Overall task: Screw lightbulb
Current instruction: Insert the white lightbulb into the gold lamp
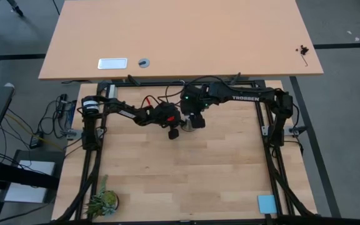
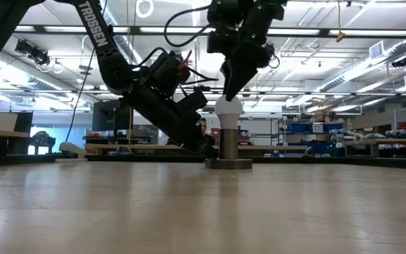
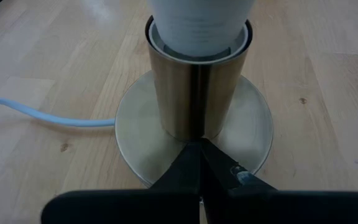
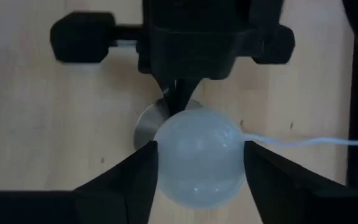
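Observation:
The white lightbulb (image 2: 228, 109) stands upright with its narrow end in a brushed-metal socket (image 3: 197, 93). The socket rises from a round metal base (image 3: 135, 130) on the wooden table. My right gripper (image 4: 199, 158) comes down from above, one finger on each side of the bulb's globe (image 4: 197, 162). My left gripper (image 3: 201, 155) is shut and slants down from the table's left, its tips at the foot of the socket. A white cord (image 3: 42, 112) runs off from the base. My left gripper rests its shut fingertips on the round base (image 3: 185, 142), right at the foot of the socket cylinder. It comes slanting down from the table's left. The base lies flat on the table. My right gripper pinches the bulb's round globe at its two opposite sides (image 4: 160, 155) between its two fingers (image 4: 129, 174). The fingers point steeply down from above. The bulb stands upright, its lower end in the socket.
A small potted plant (image 1: 103, 201) sits at the near left corner and a blue pad (image 1: 267, 203) at the near right. A second desk (image 1: 180, 37) stands beyond the far edge. Bare wood lies toward the near side.

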Action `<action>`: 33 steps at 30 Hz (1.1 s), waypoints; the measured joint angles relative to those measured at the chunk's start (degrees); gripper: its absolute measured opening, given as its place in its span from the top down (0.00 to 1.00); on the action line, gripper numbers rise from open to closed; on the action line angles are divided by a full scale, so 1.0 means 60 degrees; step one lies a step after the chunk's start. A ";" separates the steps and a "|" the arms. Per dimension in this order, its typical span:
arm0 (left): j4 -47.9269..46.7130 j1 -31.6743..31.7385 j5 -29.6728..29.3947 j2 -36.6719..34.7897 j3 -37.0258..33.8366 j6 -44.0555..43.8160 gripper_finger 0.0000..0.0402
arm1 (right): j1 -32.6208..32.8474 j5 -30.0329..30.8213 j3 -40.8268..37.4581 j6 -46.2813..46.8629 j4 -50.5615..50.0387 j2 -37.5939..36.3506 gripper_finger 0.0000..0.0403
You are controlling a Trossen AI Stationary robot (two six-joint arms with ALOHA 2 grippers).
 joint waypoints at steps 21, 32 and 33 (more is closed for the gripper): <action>0.0007 -0.0001 0.0002 0.0000 -0.0007 0.0000 1.00 | 0.0157 0.0372 0.1120 0.3576 -0.0604 0.0066 0.30; -0.0018 -0.0001 0.0004 0.0000 -0.0007 0.0000 1.00 | -0.0055 -0.0529 0.0943 -0.1296 -0.0740 0.0055 0.28; -0.0018 -0.0001 0.0004 0.0000 -0.0007 0.0002 1.00 | -0.0063 -0.0541 0.0867 -0.1307 -0.0731 0.0055 0.29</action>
